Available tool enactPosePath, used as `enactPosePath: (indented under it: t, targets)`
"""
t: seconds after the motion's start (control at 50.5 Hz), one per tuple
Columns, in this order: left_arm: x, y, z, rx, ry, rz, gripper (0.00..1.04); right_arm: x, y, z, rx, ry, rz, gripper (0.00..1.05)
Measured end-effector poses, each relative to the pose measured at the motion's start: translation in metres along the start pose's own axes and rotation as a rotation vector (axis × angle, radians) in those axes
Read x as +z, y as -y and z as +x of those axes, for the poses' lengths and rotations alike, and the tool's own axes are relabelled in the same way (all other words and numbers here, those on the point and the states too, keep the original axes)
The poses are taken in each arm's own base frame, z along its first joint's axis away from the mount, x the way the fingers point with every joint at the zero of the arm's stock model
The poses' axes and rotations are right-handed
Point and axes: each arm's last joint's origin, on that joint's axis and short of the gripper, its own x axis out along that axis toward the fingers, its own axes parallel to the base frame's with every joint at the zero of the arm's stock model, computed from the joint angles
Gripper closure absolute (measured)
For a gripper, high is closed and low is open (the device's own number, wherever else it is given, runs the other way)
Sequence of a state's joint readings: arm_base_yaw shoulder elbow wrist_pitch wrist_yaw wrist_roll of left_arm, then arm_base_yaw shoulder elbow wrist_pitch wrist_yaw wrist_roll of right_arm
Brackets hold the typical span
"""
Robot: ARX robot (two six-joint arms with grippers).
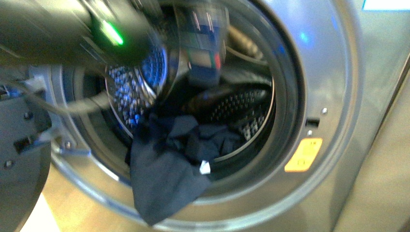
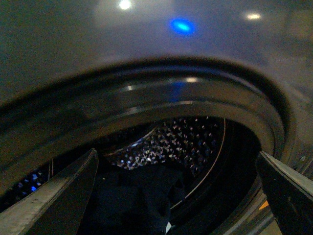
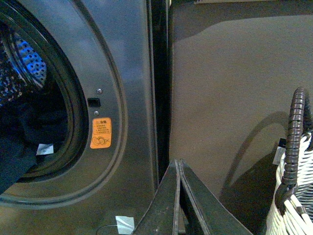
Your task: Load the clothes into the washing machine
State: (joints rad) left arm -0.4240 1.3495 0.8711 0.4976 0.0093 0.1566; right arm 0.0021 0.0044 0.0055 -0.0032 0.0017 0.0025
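The washer point(image 1: 333, 72) fills the front view, porthole open. The clothes point(image 1: 169, 164) lie partly in the drum point(image 1: 241, 111), low centre of the frame, one dark navy fold hanging over the gasket lip, a white tag point(image 1: 205, 167) showing. The left gripper point(image 2: 176, 196) is spread wide, empty, before the porthole. The right gripper point(image 3: 179, 196) is clenched on nothing, beside a wicker basket point(image 3: 293, 196) at lower right.

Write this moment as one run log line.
dark navy garment: half over silver-grey washing machine porthole rim | left gripper: open, empty | right gripper: shut, empty
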Motion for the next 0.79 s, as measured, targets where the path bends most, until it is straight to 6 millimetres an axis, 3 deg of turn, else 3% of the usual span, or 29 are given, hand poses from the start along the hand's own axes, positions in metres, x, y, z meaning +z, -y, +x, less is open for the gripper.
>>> enactPosePath:
  t: [0.238,0.416,0.495,0.555,0.595,0.733,0.793]
  targets:
    - [0.039,-0.009,-0.037,-0.006,0.104,-0.008,0.07,0.000,0.000,0.000,0.000,0.000,0.000,1.02]
    - [0.054,-0.008,-0.069,-0.031,0.168,-0.022,0.07,0.000,0.000,0.000,0.000,0.000,0.000,1.02]
    - [0.058,-0.007,-0.085,0.105,0.105,-0.071,0.14,0.000,0.000,0.000,0.000,0.000,0.000,1.02]
    - [0.049,-0.009,-0.099,0.248,0.015,-0.101,0.23,0.000,0.000,0.000,0.000,0.000,0.000,1.02]
    - [0.032,-0.014,-0.111,0.369,-0.031,-0.115,0.32,0.000,0.000,0.000,-0.001,0.000,0.000,1.02]
    - [-0.017,-0.023,-0.140,0.428,-0.043,-0.139,0.64,0.000,0.000,0.000,0.000,0.000,0.000,1.02]
    - [-0.028,-0.024,-0.145,0.424,-0.048,-0.140,0.73,0.000,0.000,0.000,0.000,0.000,0.000,1.02]
